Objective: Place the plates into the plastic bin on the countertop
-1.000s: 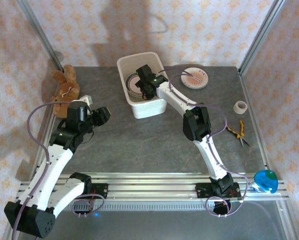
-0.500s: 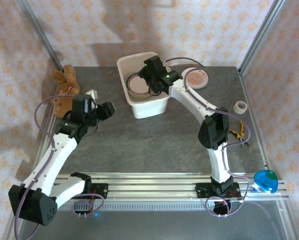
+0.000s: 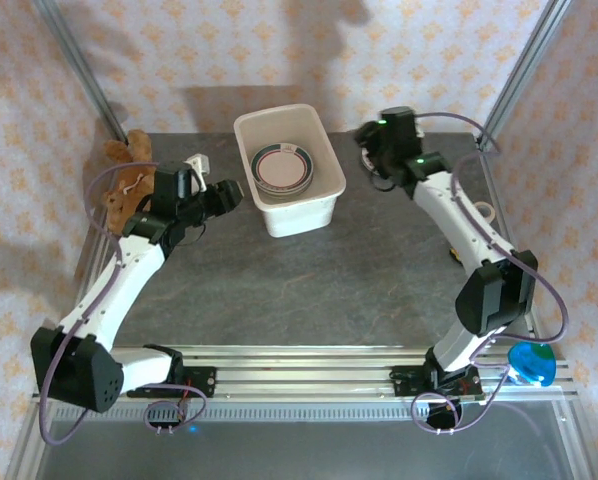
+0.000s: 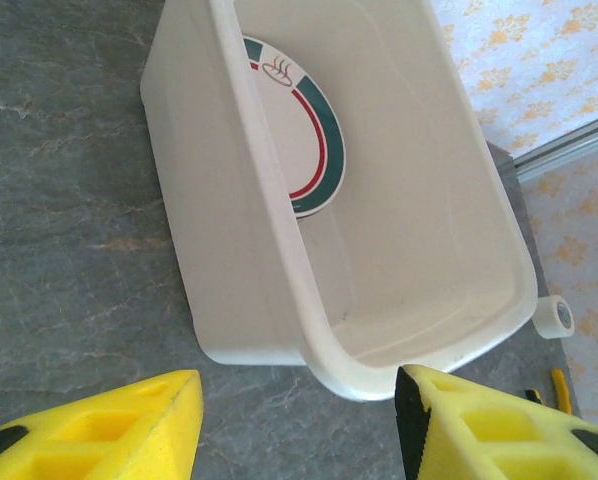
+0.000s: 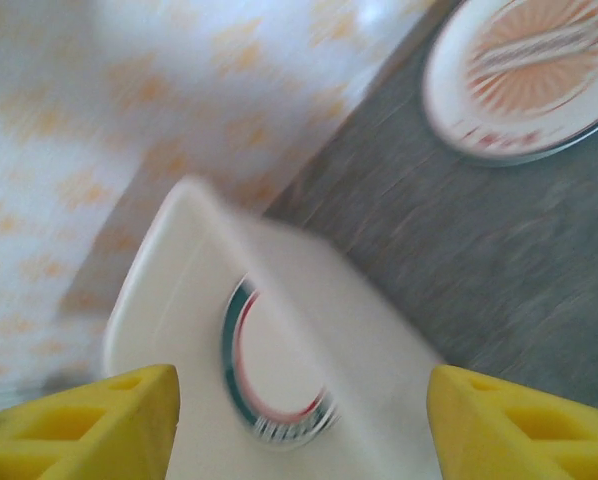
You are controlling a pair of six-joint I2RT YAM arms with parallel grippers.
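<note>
The countertop was a dark grey mottled slab, edged by an aluminium frame and backed by walls with an orange floral pattern. The off-white bin stood at the far middle of this surface. A stack of plates with teal and red bands lay on the bin floor; in the left wrist view it was partly cut off by the near wall and rim. A sunburst plate lay on the countertop to the right of the bin, outside it; the right wrist view that showed it was blurred. The left gripper hung near the bin's left side and pointed toward it, its yellow fingers spread wide with nothing between them. The right gripper was over the countertop right of the bin, near the sunburst plate, its fingers likewise spread wide and empty. A brown toy lay at the far-left corner, and a tape roll sat apart from the bin, to its right
</note>
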